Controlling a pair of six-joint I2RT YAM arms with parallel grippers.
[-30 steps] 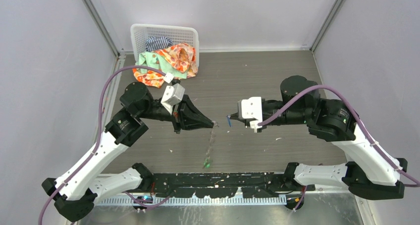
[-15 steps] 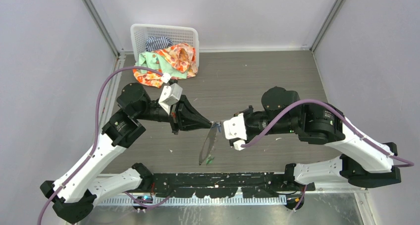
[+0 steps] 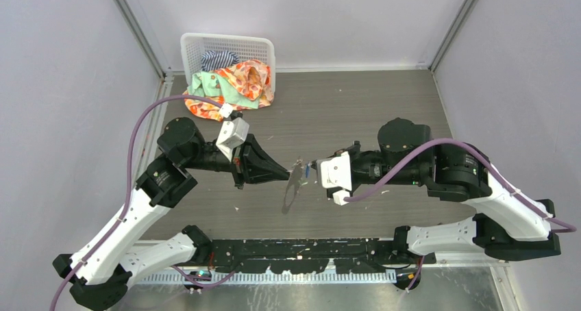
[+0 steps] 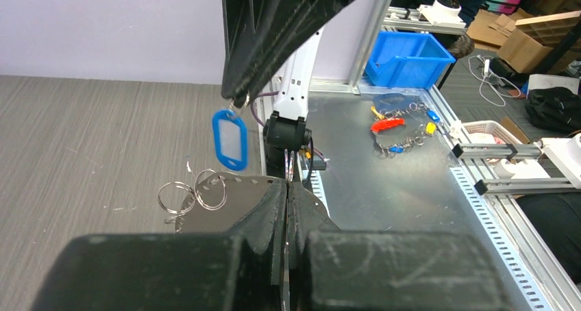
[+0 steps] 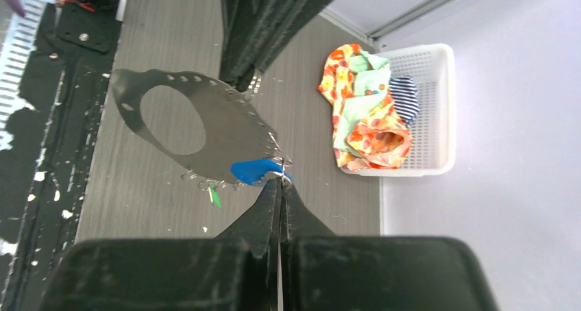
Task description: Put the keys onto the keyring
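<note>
Top view: clamps the keyring (image 3: 292, 191) in the left gripper (image 3: 292, 175) above mid-table (image 3: 384, 105), hung free for threading; left wrist: shows fingers (image 4: 267, 215) pressed together on its edge; right wrist: pinches the blue key (image 5: 255, 170) in the right gripper (image 5: 279, 183) just short of the rim, with the green key (image 5: 214, 196) dangling beneath.

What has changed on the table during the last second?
The right end effector moved left, bringing its blue key to the keyring. The keyring, edge-on before, swung up and turned. The left end effector kept its grip on it and barely shifted; the basket stayed.
</note>
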